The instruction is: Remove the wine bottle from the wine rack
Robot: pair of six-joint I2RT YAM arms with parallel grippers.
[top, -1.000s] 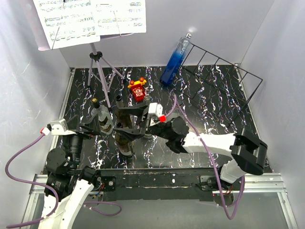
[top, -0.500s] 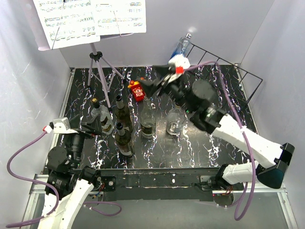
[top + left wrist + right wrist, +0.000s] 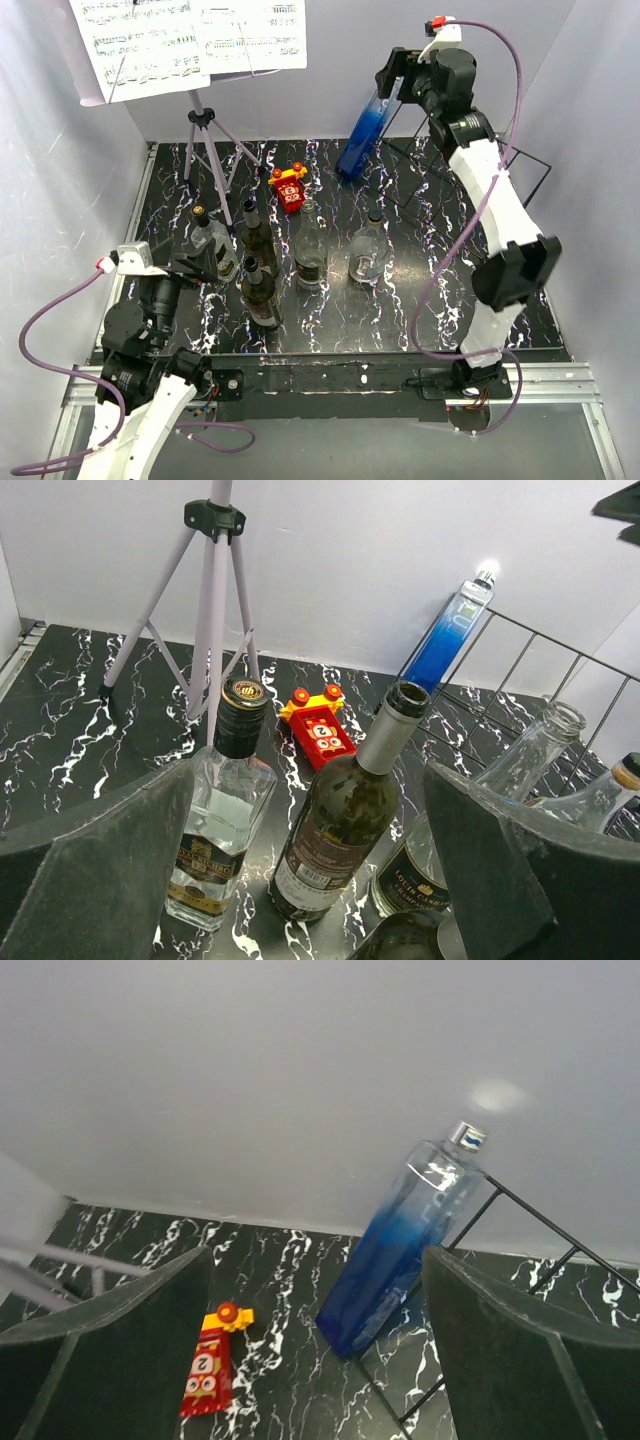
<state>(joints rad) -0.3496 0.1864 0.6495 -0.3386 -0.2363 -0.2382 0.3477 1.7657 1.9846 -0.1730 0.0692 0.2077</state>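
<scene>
Black white-veined marble table (image 3: pixel 340 320), boxed by grey walls at 9, 12 and 3 o'clock. Metal rail along the 6 o'clock edge.

Left gripper (image 3: pixel 308 780) sits at 8 o'clock, raised, fingers wide apart and clamped on nothing. Just off its tips is a clear square bottle (image 3: pixel 222 820), with a dark green bottle (image 3: pixel 345 820) beside that. These belong to a tight cluster of standing bottles (image 3: pixel 308 258) at table centre.

Music stand (image 3: pixel 205 150) is at 11 o'clock, tripod feet close to the back edge and sheet music (image 3: pixel 190 35) on top. Red toy (image 3: pixel 289 187) lies at 12 o'clock, between the tripod and the blue bottle.

Wine bottle (image 3: pixel 362 135) is blue fading to clear, at 1 o'clock. Its base is on the marble near the back wall and it tilts back, neck against the left end of the wine rack (image 3: pixel 540 1222). The rack's wires run on toward the 3 o'clock wall.

Right gripper (image 3: pixel 318 1255) is raised at 1 o'clock by the bottle's cap, near the back wall. Fingers are spread with the bottle framed between them, apart from it. The right arm stretches along the 3 o'clock side, over the rack.

Bare marble shows from the cluster toward 4 o'clock, and in a strip along the near edge.
</scene>
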